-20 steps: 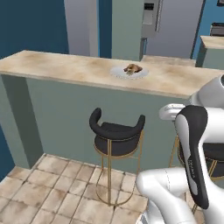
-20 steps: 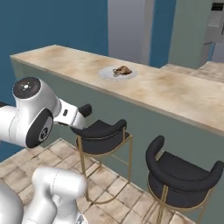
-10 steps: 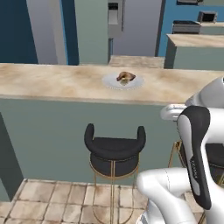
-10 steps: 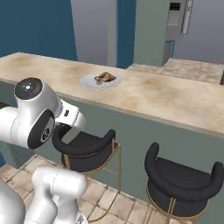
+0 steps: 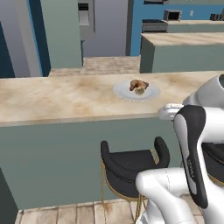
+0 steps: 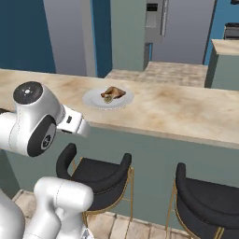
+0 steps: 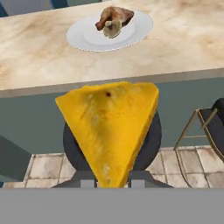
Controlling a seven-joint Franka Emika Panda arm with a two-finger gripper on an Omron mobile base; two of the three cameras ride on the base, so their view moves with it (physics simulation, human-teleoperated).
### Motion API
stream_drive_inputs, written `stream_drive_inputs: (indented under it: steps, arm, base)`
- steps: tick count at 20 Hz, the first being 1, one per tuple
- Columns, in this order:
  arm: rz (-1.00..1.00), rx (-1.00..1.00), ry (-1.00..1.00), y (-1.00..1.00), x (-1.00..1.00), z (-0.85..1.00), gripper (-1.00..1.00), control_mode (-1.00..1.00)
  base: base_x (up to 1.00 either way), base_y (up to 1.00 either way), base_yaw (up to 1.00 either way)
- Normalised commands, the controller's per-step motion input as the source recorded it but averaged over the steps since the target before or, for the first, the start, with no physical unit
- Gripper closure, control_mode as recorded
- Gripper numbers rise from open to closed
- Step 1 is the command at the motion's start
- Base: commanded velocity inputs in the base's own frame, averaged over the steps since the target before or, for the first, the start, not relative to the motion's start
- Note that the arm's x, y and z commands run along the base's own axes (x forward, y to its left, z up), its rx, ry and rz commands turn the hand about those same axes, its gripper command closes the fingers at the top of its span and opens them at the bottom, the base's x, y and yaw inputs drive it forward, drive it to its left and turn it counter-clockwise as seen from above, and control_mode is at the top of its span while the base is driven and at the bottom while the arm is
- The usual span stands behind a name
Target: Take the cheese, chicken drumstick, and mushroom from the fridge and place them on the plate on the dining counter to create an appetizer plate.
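Spanning the frame, dining counter point(image 5: 65, 98): a long beige marble-look top is seen on a grey-green front; broad bare surface is left to the left and right of the plate, so room for setting down is judged ample.
Stools point(image 6: 95, 175): black seats on gold legs are tucked against the counter front, below the top; the space under the overhang is judged crowded, so an approach from above the counter edge is favoured.
Plate point(image 7: 87, 37): it is placed well back from the near counter edge, flat on the top; a free strip of white rim is left on its near side.
Chicken drumstick point(image 7: 116, 15): it is laid toward the far half of the plate, already delivered by the look of it.
Mushroom point(image 7: 112, 28): it is set touching the drumstick on its near side, also on the plate.
Cheese point(image 7: 109, 127): the yellow wedge is held point-down, short of the counter and higher than its top, with a stool seat behind it; it is judged the last item to be placed.
Gripper point(image 7: 111, 177): the fingers are clamped on the narrow end of the cheese, presumably so that the wide end leads toward the plate.
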Motion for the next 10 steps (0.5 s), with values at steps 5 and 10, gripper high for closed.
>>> stream_drive_inputs:
  steps: [5,10]
  arm:
    - [0.0,0.0,0.0,0.0,0.0,0.0,1.0,1.0]
    - [-0.29,-0.12,-0.07,0.29,0.45,0.0,1.0,-1.0]
  base:
    - [0.59,0.12,-0.33]
    - [0.0,0.0,0.0]
